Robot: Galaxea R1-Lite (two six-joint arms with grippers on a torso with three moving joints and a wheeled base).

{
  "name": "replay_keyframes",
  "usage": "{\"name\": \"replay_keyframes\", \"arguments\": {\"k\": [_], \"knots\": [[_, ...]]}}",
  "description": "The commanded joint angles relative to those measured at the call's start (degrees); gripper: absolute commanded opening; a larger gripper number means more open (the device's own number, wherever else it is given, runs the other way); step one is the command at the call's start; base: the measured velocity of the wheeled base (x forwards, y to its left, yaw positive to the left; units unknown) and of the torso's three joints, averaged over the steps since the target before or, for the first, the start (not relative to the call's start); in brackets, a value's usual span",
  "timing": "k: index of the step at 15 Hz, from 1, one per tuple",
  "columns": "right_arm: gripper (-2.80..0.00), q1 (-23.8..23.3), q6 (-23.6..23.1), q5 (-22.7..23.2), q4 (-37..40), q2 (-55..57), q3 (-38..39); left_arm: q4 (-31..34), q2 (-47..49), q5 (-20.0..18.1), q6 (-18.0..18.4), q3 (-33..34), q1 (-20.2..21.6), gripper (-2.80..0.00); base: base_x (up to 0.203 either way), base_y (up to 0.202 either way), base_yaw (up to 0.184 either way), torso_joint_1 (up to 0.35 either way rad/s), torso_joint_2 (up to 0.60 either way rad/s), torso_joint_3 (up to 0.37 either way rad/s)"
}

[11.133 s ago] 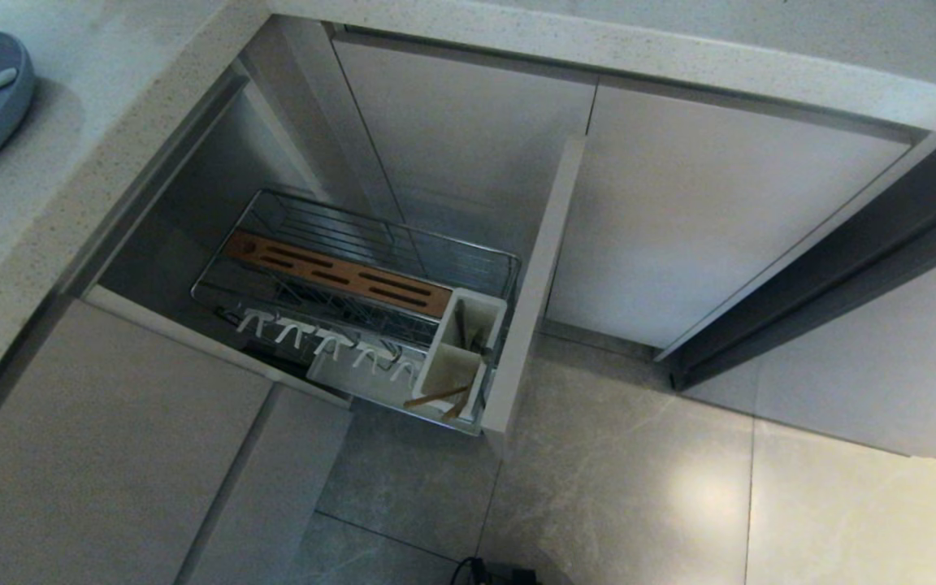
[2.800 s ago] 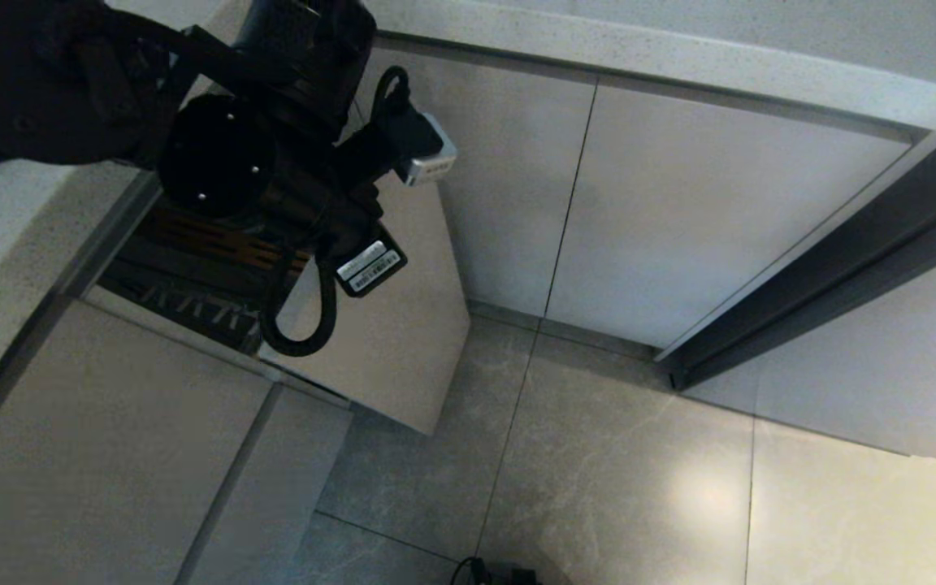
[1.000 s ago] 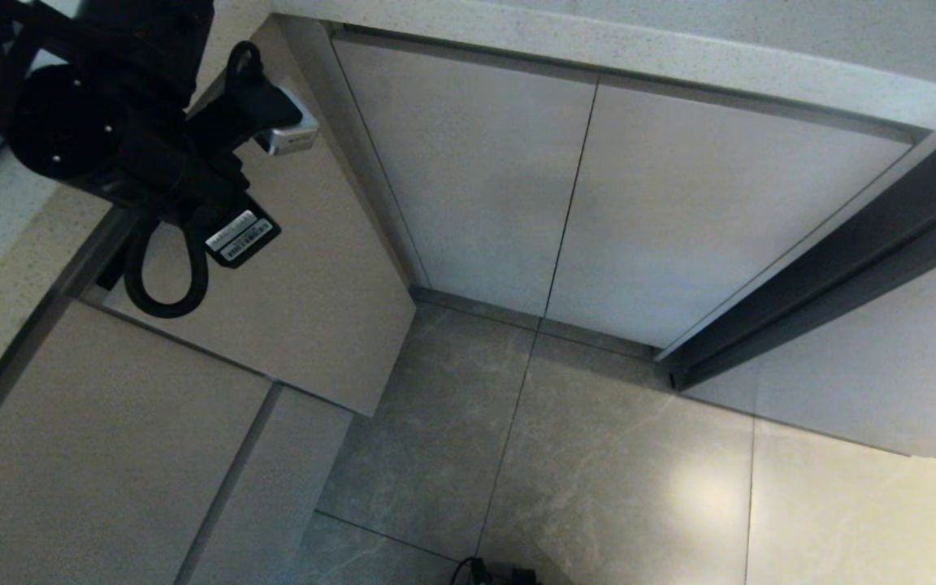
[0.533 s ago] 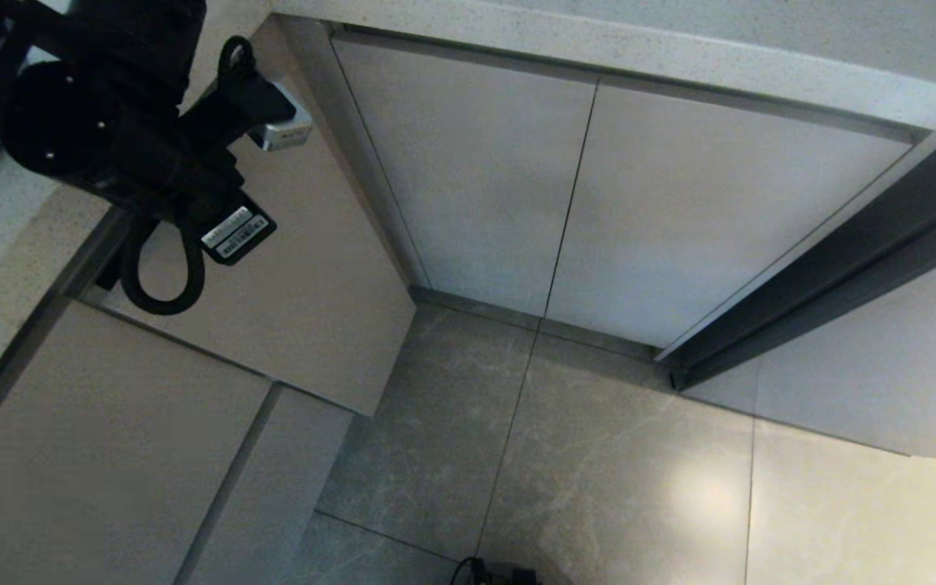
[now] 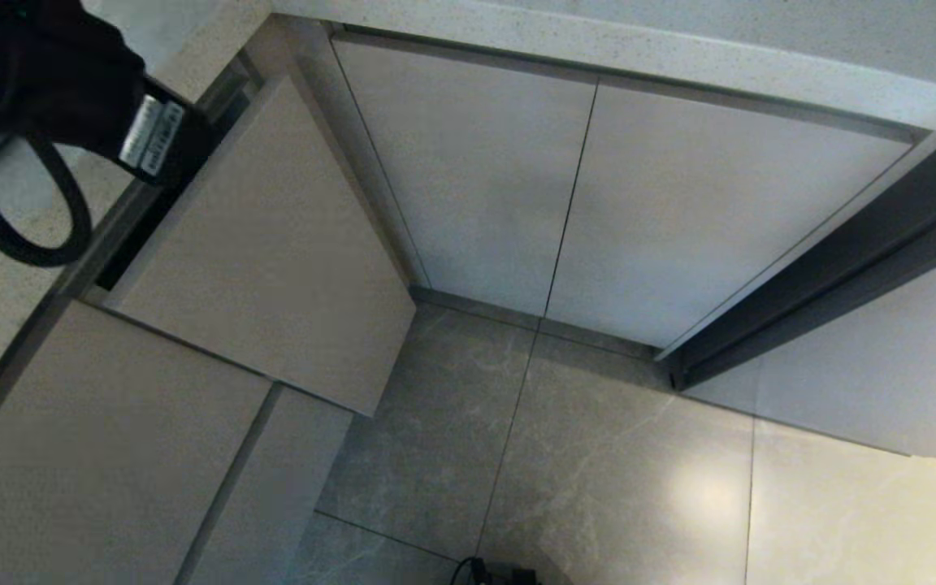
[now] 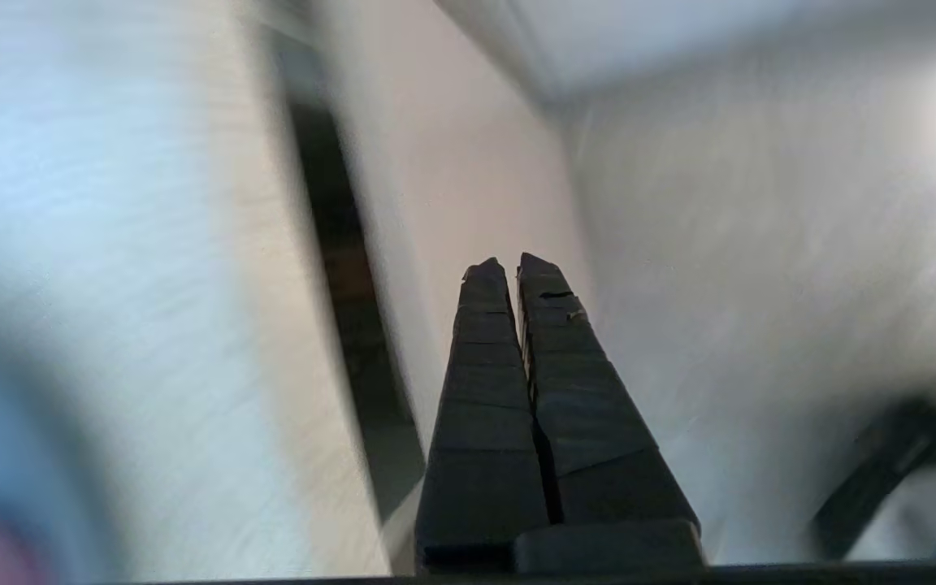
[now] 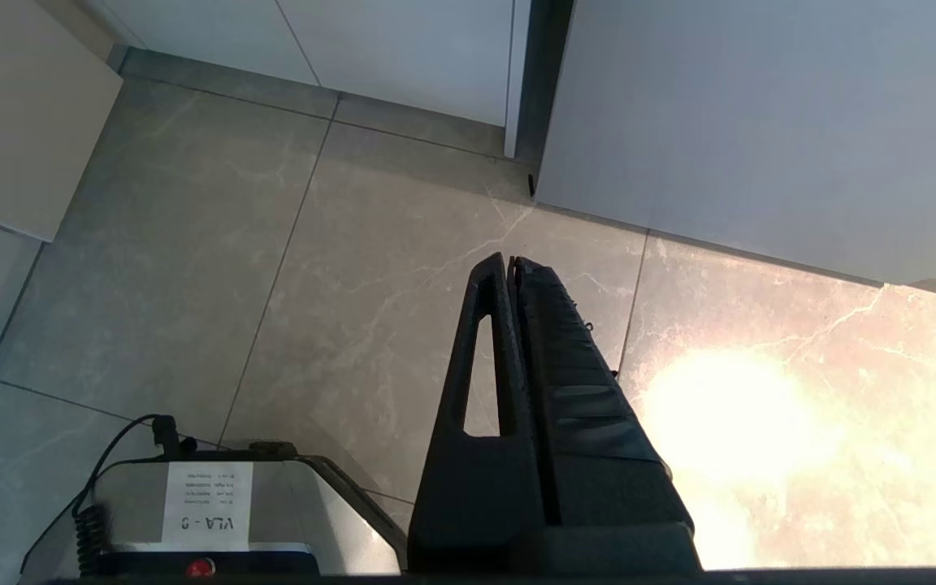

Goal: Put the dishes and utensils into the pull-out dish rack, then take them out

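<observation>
**Two closed grippers, rack almost shut**

Both grippers hold nothing. Left gripper [image 6: 509, 272] has its fingers pressed together; in the head view only the black left arm [image 5: 37, 81] shows, upper left of the frame, above the counter edge [image 5: 29, 252]. Right gripper [image 7: 510, 264], also closed, hangs over the floor [image 7: 273, 268], parked.

Dish rack front panel [image 5: 273, 244] sits upper left of centre, nearly flush w/ the cabinet, a dark gap left along its top-left edge. Basket inside is hidden. Plate and bowl are only a blue-pink blur, lower left corner of the left wrist view; chopsticks not visible.

Risk, in my judgement: the rack is not fully pushed in, so it may roll out again, and the arm's cable loop [image 5: 21, 236] hanging near the gap could catch on the panel.
</observation>
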Motion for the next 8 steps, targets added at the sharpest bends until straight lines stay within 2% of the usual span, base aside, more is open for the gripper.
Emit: {"name": "replay_keyframes", "arguments": {"k": [1, 3, 5, 8], "knots": [[-2.8, 0.0, 0.0, 0.0, 0.0, 0.0, 0.0, -0.8, -7.3, -0.5, -5.3, 0.3, 0.0, -2.8, 0.0, 0.0, 0.0, 0.0, 0.0, 0.0], [-2.8, 0.0, 0.0, 0.0, 0.0, 0.0, 0.0, -1.3, -12.5, -0.8, -11.3, 0.5, 2.0, -2.8, 0.0, 0.0, 0.0, 0.0, 0.0, 0.0], [-2.8, 0.0, 0.0, 0.0, 0.0, 0.0, 0.0, -1.4, -18.2, -1.3, -16.0, 2.0, 6.6, -2.8, 0.0, 0.0, 0.0, 0.0, 0.0, 0.0], [-2.8, 0.0, 0.0, 0.0, 0.0, 0.0, 0.0, -2.1, -29.5, -2.0, -19.3, 10.2, 11.8, -2.8, 0.0, 0.0, 0.0, 0.0, 0.0, 0.0]]}}
